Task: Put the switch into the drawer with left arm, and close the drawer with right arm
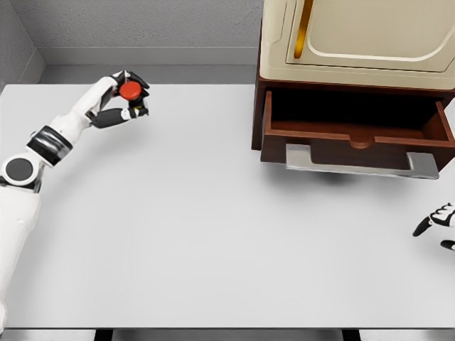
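White table (213,234) surface, smooth and matte, spans the lower view. Fingers (139,79) of the left hand (126,96) are curled around the switch (130,90), a round red button on a dark body, held above the table's far left area, well apart from the drawer (359,135). Right hand (439,222) shows only at the table's right edge below the drawer; whether its fingers are spread or curled cannot be told. Drawer stands open: dark brown wood, flat grey metal handle (361,160), interior shadowed, no contents visible. It sits in a dark brown cabinet, below a cream front (355,39) with rounded panels. No legible writing.
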Controlling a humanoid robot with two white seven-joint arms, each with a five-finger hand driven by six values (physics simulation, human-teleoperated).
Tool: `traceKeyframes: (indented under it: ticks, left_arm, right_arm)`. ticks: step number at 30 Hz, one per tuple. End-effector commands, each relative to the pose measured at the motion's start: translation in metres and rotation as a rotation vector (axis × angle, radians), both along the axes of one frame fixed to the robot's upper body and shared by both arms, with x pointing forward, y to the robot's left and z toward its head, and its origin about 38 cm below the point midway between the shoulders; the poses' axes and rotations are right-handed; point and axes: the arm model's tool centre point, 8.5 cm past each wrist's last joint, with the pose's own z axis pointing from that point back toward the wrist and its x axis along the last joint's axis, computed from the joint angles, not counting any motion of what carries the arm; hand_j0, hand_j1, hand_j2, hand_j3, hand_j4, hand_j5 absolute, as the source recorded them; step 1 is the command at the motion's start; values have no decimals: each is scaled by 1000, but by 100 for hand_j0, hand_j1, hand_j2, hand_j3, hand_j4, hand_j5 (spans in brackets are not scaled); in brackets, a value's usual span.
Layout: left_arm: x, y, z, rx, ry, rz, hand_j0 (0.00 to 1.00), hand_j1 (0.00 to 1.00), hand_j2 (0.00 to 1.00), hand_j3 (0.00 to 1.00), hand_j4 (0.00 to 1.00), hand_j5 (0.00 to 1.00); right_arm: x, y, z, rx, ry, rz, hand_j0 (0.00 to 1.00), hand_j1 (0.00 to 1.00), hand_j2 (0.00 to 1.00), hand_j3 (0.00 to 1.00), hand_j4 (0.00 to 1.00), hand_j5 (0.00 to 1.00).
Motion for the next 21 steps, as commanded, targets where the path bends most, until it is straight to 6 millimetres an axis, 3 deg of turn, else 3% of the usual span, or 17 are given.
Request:
traceKeyframes:
  ticks: [1,4,6,11,21]
  left_arm:
    - [-2,-11,11,-2,-27,-46,35,35,35,35,35,35]
    - [-4,-27,12,16,-35,-95,35,35,35,35,35,35]
    - [-8,-39,23,26,-69,-140,35,35,35,35,35,35]
    - [-20,-58,30,33,-103,-208,35,35,35,35,35,35]
    - [-26,-92,42,11,-148,-281,35,35,35,35,35,35]
  right_arm:
    - [0,0,0,6,3,-1,62,62,62,62,62,62]
    - [1,-2,6,3,-12,-7,62,62,62,62,62,62]
    - [-2,-3,2,4,2,-9,62,62,62,62,62,62]
    - [-3,-1,-3,8,17,-4,62,62,62,62,62,62]
    - [1,7,-6,-10,46,37,62,62,62,62,62,62]
